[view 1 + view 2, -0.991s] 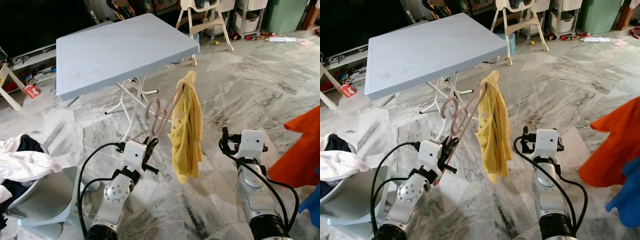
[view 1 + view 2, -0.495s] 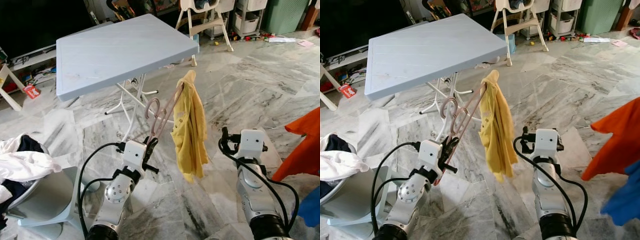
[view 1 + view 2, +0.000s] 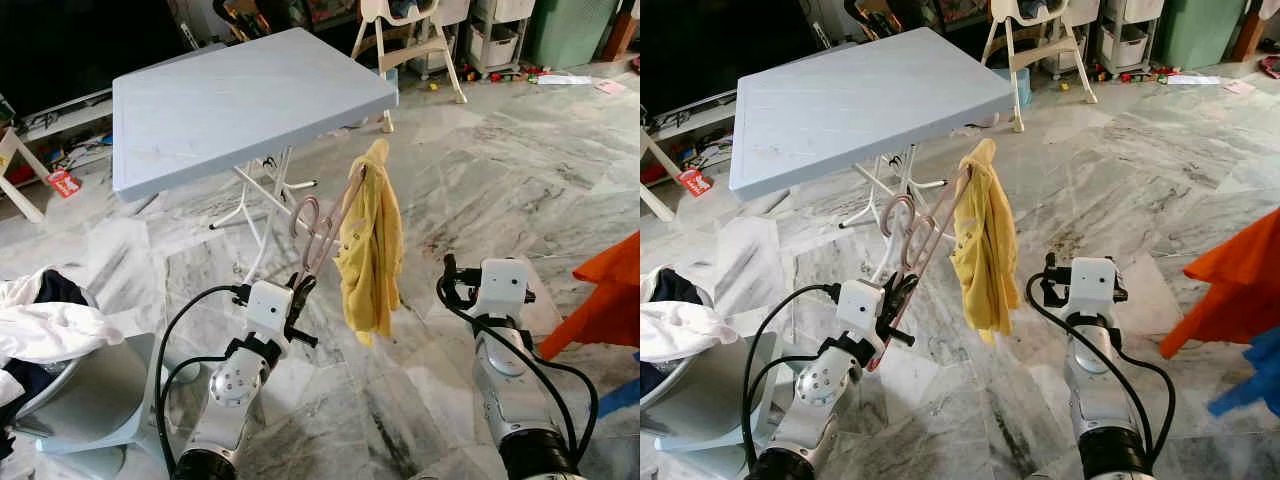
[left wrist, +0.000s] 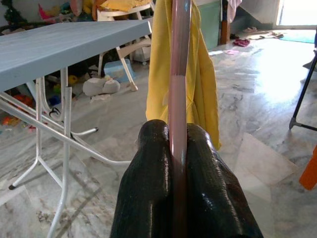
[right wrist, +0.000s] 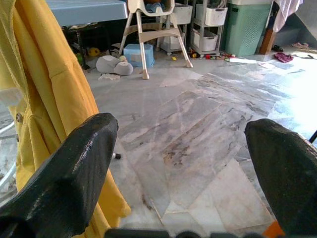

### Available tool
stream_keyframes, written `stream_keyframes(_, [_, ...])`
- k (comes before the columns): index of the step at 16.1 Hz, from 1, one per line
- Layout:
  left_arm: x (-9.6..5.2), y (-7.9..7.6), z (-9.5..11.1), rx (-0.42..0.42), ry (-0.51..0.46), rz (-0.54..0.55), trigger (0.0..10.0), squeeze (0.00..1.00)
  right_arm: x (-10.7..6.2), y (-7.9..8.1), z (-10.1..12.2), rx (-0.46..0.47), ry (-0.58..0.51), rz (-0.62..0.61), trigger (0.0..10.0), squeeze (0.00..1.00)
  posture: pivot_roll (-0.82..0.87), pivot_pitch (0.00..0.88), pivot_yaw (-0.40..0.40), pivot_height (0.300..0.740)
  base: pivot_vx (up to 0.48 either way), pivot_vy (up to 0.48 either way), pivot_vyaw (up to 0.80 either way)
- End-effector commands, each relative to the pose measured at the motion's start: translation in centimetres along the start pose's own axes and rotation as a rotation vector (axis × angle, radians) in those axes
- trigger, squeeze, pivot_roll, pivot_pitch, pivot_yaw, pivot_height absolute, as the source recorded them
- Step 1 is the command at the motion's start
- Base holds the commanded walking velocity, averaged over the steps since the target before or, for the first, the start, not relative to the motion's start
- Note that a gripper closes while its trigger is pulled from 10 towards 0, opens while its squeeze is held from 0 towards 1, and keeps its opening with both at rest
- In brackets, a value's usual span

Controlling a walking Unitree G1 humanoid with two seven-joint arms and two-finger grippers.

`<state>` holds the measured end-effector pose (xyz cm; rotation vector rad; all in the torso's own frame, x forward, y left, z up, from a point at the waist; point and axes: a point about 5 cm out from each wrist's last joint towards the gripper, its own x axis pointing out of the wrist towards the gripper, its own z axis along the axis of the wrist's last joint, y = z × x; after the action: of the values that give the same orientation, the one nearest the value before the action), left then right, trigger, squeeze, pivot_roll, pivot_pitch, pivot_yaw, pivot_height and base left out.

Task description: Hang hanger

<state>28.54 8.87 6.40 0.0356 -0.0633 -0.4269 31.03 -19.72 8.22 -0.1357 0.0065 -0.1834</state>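
Left gripper [image 4: 178, 148] is clenched on the pink hanger [image 3: 325, 235], keeping the yellow shirt [image 3: 372, 245] off the floor. Right gripper [image 5: 183, 163] is wide open, probably free to help.

Table [image 3: 240, 95] at 12 o'clock, hanger [image 3: 325, 225] w/ shirt [image 3: 372, 250] just before it. Laundry basket [image 3: 50, 370] at 9. High chair [image 3: 410, 40] behind table, at 1.
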Motion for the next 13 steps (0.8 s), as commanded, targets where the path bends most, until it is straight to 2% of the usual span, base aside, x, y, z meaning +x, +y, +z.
stream_keyframes(1, [0.23,0.70,0.98,0.017,-0.056,0.022,0.0,0.00,-0.05,0.57,0.28,0.004,-0.009,0.011,10.0,0.00,-0.18,0.000,0.147,0.740,0.000,0.000,0.00])
stream_keyframes(13, [0.23,0.70,0.98,0.017,-0.056,0.022,0.0,0.00,-0.05,0.57,0.28,0.004,-0.009,0.011,10.0,0.00,-0.18,0.000,0.147,0.740,0.000,0.000,0.00])
